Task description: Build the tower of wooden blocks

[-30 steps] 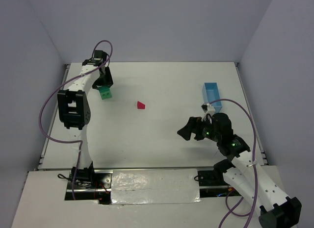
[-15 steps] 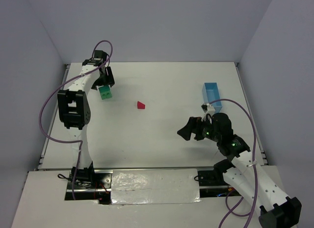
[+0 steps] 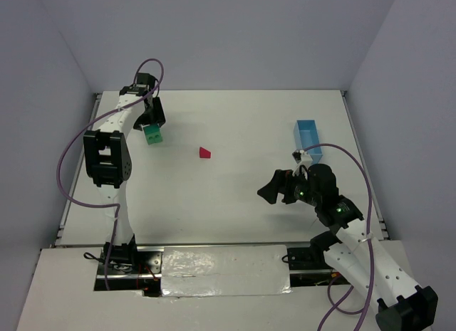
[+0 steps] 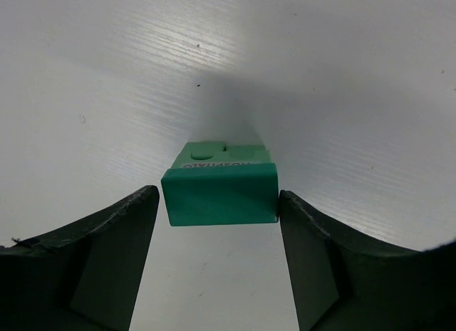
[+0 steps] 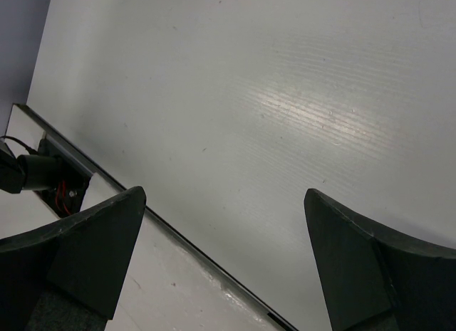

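Well inside table [image 3: 235,203] edges — red block [image 3: 205,153]

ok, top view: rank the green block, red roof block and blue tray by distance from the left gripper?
1. green block, right at the left gripper, far left.
2. red roof block, mid-table, to its right.
3. blue tray, right side of the table.

A green block [image 4: 219,197] is seen on the white table [image 4: 342,75], flanked closely by two dark fingers [image 4: 107,260]. Whether it is touched cannot be told. A printed label [image 4: 217,164] is borne along its far edge.
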`<state>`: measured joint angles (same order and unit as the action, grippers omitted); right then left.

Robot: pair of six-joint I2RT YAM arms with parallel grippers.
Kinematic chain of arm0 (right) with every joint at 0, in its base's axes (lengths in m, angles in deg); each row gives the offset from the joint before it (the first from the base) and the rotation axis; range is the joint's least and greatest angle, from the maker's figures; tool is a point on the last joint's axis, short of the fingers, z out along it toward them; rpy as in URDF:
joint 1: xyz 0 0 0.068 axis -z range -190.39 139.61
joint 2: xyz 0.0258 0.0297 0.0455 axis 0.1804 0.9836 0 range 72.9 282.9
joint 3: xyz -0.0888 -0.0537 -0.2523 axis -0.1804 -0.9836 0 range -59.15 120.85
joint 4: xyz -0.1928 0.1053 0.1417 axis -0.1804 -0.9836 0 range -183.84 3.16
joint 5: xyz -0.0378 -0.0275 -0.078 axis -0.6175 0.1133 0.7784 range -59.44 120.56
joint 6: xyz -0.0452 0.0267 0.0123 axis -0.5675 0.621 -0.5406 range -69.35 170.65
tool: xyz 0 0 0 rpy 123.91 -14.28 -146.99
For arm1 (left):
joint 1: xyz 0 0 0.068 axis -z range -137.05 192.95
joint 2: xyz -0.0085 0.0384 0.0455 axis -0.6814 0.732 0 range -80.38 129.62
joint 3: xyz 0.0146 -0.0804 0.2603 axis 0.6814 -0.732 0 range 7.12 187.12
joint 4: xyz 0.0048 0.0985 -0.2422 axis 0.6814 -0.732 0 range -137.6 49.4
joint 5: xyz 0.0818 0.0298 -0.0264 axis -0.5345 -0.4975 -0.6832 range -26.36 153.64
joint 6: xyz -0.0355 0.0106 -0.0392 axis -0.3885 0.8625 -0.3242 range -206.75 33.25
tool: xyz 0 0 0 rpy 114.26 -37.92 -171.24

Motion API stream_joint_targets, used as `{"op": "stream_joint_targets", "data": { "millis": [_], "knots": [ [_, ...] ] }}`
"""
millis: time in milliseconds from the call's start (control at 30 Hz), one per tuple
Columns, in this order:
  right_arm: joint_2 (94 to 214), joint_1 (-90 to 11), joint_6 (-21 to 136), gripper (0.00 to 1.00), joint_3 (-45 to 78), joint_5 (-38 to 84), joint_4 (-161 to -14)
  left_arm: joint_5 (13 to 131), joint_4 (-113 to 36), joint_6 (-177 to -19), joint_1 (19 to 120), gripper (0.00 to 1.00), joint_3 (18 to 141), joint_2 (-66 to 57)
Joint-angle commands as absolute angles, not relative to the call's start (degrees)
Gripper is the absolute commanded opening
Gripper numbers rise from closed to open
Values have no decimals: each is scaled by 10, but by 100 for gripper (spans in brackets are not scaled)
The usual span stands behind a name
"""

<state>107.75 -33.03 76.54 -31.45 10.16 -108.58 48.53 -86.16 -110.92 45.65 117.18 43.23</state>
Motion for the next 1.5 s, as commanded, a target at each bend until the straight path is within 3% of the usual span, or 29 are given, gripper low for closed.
{"op": "stream_joint_targets", "data": {
  "millis": [0,467,767,967,1267,1367,1467],
  "knots": [
    [1076,-331,759,100,-315,96,-1061,485,-870,-1101,454,80,1194,420],
    [1078,-331,759,100,-315,96,-1061,491,-876,-1094,454,78,1198,421],
    [1079,-332,758,100,-314,96,-1062,503,-869,-1108,455,99,1191,399],
    [1080,-332,758,100,-313,98,-1063,493,-851,-1107,474,99,1174,326],
    [1095,-331,761,100,-297,122,-1069,494,-832,-1103,603,99,1038,116],
    [1121,-335,793,98,-295,98,-1015,483,-821,-1127,611,99,940,-30],
    [1232,-370,806,97,-260,86,-934,465,-805,-1134,609,100,839,-134]
  ]
}}
